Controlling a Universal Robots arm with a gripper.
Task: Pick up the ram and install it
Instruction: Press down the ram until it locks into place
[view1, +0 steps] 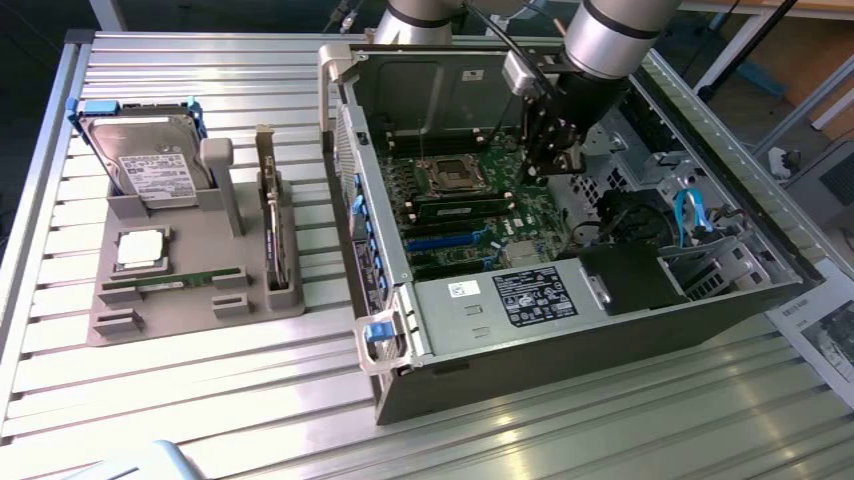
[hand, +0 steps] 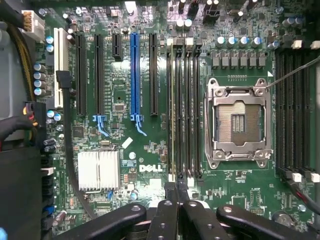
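Observation:
My gripper (view1: 561, 165) is inside the open computer case (view1: 534, 330), over the motherboard (view1: 461, 215). In the wrist view its fingertips (hand: 176, 192) are shut together with nothing visible between them. They sit just off one end of the black memory slots (hand: 184, 110). A thin green edge, which looks like a ram strip (hand: 172, 110) seen edge-on, stands in one of those slots, in line with the fingertips. I cannot tell whether they touch. Another slim green ram strip (view1: 171, 285) stands on its long edge in the grey holder (view1: 180, 320) at the exterior view's left.
The holder also carries a silver hard drive (view1: 154, 160), a square processor chip (view1: 140, 248) and an upright card (view1: 274, 240). Beside the memory slots are the open processor socket (hand: 239, 122), a blue expansion slot (hand: 134, 75) and a heat sink (hand: 98, 170). Case walls and blue cables (view1: 687, 215) surround the gripper.

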